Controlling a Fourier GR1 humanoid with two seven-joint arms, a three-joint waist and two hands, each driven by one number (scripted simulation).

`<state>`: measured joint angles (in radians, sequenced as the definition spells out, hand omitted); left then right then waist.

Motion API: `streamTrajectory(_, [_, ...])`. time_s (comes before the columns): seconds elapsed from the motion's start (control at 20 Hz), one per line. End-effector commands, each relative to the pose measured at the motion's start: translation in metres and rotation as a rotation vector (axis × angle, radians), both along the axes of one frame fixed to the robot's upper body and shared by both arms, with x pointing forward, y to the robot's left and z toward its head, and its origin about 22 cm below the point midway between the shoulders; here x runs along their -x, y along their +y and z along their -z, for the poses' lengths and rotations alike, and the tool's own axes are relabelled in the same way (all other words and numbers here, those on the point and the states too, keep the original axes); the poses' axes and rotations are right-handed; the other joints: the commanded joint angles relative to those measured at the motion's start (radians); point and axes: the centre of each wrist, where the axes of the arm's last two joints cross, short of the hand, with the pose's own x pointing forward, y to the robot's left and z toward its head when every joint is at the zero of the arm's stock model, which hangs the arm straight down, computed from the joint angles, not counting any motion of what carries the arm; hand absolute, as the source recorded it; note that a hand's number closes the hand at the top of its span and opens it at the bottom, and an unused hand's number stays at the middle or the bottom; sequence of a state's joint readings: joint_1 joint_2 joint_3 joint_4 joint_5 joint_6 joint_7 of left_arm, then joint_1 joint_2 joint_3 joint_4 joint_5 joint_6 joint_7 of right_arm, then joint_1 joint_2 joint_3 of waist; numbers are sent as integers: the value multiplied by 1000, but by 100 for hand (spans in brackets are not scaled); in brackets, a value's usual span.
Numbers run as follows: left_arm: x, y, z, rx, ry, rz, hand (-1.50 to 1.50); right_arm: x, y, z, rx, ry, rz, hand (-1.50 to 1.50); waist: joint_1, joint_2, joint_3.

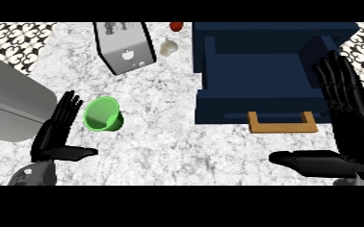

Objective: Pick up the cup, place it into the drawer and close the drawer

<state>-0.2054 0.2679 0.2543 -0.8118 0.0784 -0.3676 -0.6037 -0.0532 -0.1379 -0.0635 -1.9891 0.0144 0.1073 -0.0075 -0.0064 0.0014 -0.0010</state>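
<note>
Cup upright, mouth facing up

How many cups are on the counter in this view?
1. The green cup stands upright on the marble counter, just right of the open left hand and left of the open blue drawer. No other cup shows.

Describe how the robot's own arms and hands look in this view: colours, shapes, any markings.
Both hands are glossy black, with long, slender, segmented fingers and a thick thumb. The left hand joins a grey, rounded forearm with pale highlights at the lower left. The right hand looks larger; only a sliver of its grey forearm shows. No cables, sleeves or markings are visible.
</note>
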Motion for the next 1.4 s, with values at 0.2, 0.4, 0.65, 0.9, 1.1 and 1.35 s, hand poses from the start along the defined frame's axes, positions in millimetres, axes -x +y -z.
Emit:
streamTrajectory(0.2, [8,22,32,30,-13,-16,-150,5,15,15,10,14,-17,-150,-8,4,-1])
streamTrajectory(0.4, [-1,5,41,32,-29,-37,-150,-16,2,1,-6,0,-37,-150,-16,9,-3])
streamTrajectory(0.65, [6,26,36,41,-58,-38,-150,-7,-1,-1,1,-1,-41,-150,-17,9,-3])
streamTrajectory(0.9, [-2,-1,44,6,-43,-21,-150,0,-2,4,-1,2,-37,-150,-29,12,-4])
streamTrajectory(1.1, [1,-15,52,41,-66,3,-150,-13,1,-4,10,4,-48,-150,-20,12,-4])
streamTrajectory(1.35, [-11,-27,49,57,-74,11,-150,-7,-6,-8,5,-12,-36,-150,-20,8,-3])
